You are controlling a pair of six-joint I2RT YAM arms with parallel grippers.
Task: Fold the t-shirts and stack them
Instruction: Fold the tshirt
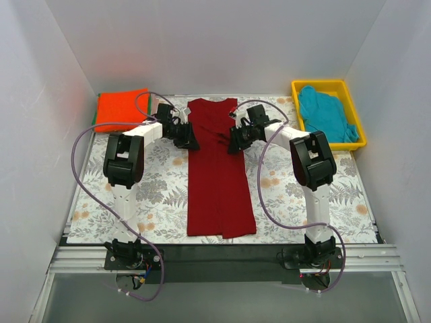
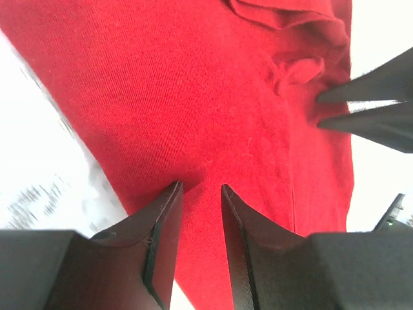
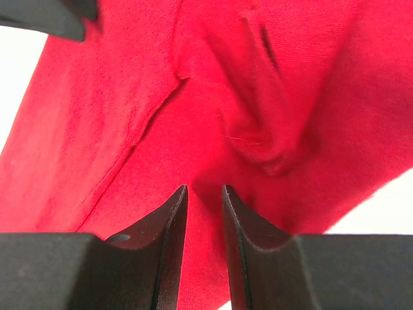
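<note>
A dark red t-shirt (image 1: 221,182) lies as a long narrow strip down the middle of the table. My left gripper (image 1: 190,142) rests on its left edge near the far end. In the left wrist view the left gripper (image 2: 200,187) is open a narrow gap, tips down on the red cloth (image 2: 213,97), which lies flat between them. My right gripper (image 1: 232,145) sits opposite on the right edge. Seen from the right wrist, the right gripper (image 3: 204,188) also stands narrowly open on the cloth (image 3: 129,129), with a raised wrinkle (image 3: 271,142) just ahead.
A folded orange-red t-shirt (image 1: 121,108) lies at the far left corner, green showing at its edge. A yellow bin (image 1: 330,85) at the far right holds a crumpled teal t-shirt (image 1: 326,111). A floral mat (image 1: 155,188) covers the table. White walls close three sides.
</note>
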